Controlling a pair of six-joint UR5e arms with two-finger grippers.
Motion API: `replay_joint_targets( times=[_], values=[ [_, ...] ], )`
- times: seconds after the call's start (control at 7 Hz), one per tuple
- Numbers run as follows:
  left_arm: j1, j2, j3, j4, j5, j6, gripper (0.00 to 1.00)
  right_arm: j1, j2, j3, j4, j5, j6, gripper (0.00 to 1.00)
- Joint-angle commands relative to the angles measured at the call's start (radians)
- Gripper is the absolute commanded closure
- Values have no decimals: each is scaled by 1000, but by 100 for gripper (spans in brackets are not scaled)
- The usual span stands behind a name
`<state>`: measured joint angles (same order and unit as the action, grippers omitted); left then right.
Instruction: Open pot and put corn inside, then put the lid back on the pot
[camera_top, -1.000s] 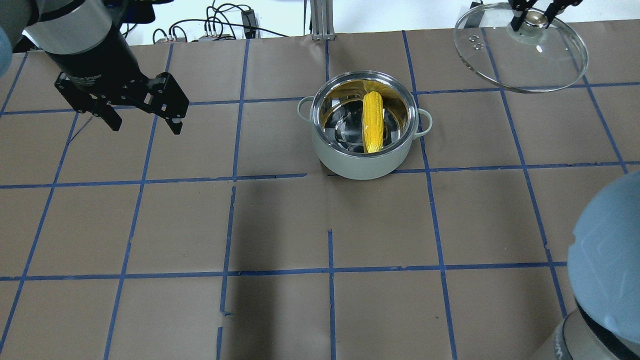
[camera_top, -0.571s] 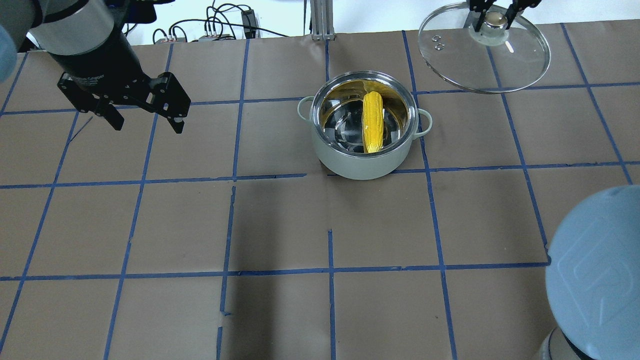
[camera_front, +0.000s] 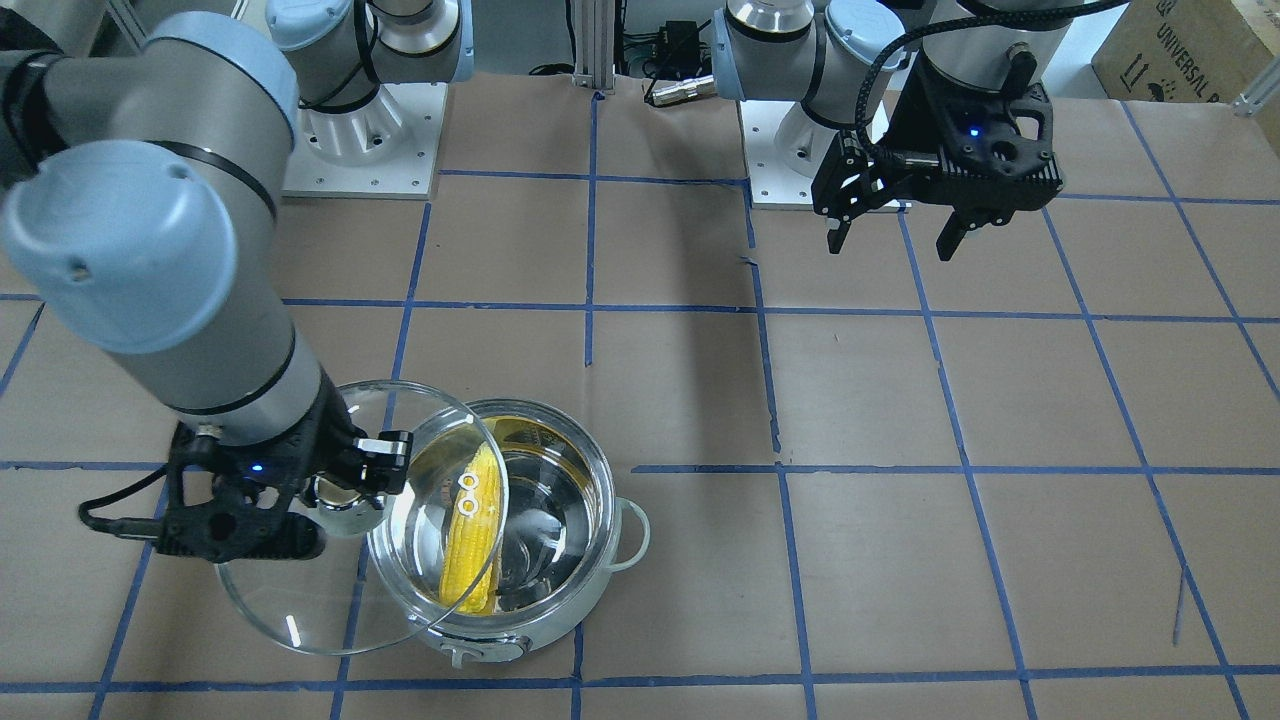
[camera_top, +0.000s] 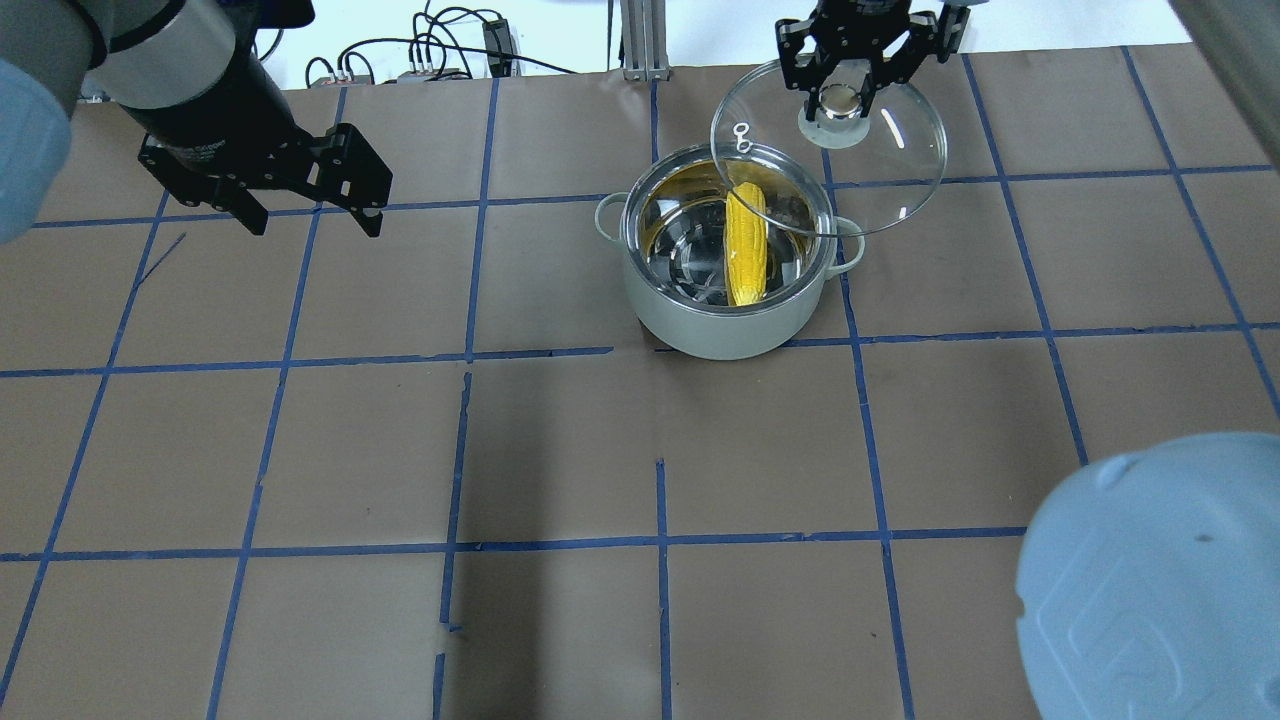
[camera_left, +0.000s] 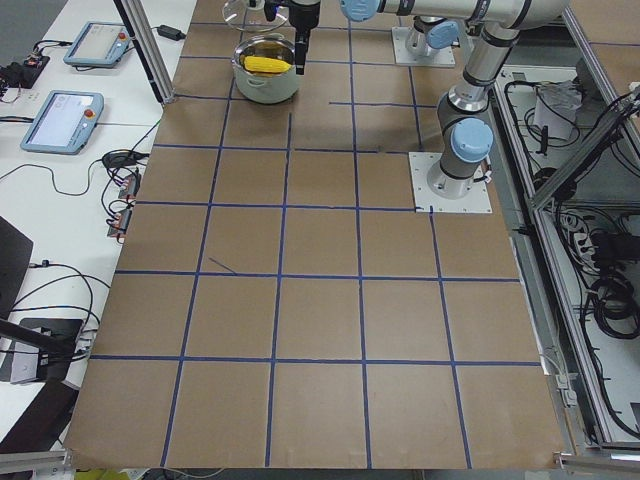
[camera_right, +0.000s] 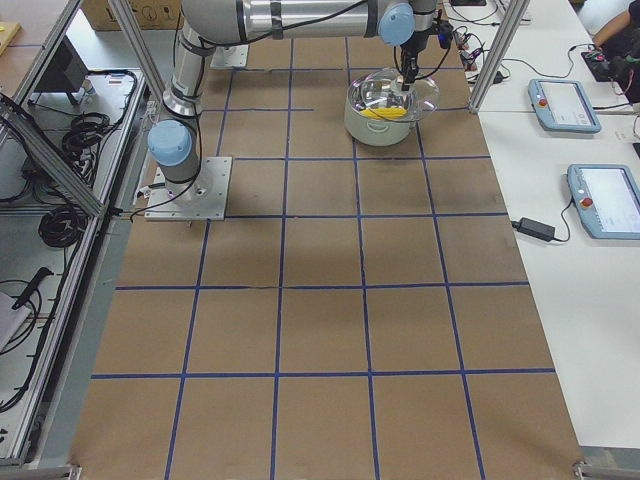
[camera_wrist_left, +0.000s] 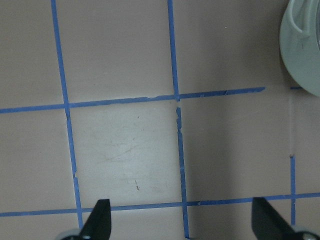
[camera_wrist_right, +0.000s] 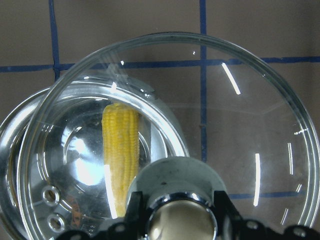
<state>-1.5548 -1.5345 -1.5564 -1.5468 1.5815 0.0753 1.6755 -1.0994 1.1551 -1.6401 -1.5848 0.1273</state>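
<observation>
Lid (camera_front: 300, 610) in the front-facing view hangs in the air, looks tilted, its knob (camera_front: 340, 505) pinched by the closed-down right gripper (camera_front: 345, 492). The glass edge overlaps part of the pot (camera_front: 605, 545). Corn (camera_front: 470, 545) lies inside on the steel floor, partly seen through the glass. Left gripper (camera_front: 893, 238) sits well apart, fingers spread wide, holding nothing. Overhead: lid (camera_top: 885, 185) has come in from the far right corner over the last second and now covers the far right part of the pot (camera_top: 720, 330) rim; it is not centred and not seated. Corn (camera_top: 745, 250) is already in, so judging by that only the lid step is left. Side views: pot and lid are tiny at the table's far end, and grip detail can't be told there. Left wrist: open fingers over bare taped paper, pot wall (camera_wrist_left: 305, 55) in the top right corner. Right wrist: corn (camera_wrist_right: 120, 145) and the pot's rim (camera_wrist_right: 15, 150) show through the glass, offset to the view's left of the knob. Likely next is a further shift over the pot's centre, then lowering; releasing now risks the lid sliding off the rim.
</observation>
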Motion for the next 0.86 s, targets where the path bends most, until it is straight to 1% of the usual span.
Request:
replay_joint_targets(
  times=[0.0,0.29,0.71],
  values=[
    [19,5,19,-10,9,-3,0,46,3,73,-24,6,55,92],
    [45,10,12,-16,3,-2,0,55,3,83,-23,12,80,92],
    [47,16,-1,-15,-1,-2,0,104,6,90,-23,9,148,92]
  ],
)
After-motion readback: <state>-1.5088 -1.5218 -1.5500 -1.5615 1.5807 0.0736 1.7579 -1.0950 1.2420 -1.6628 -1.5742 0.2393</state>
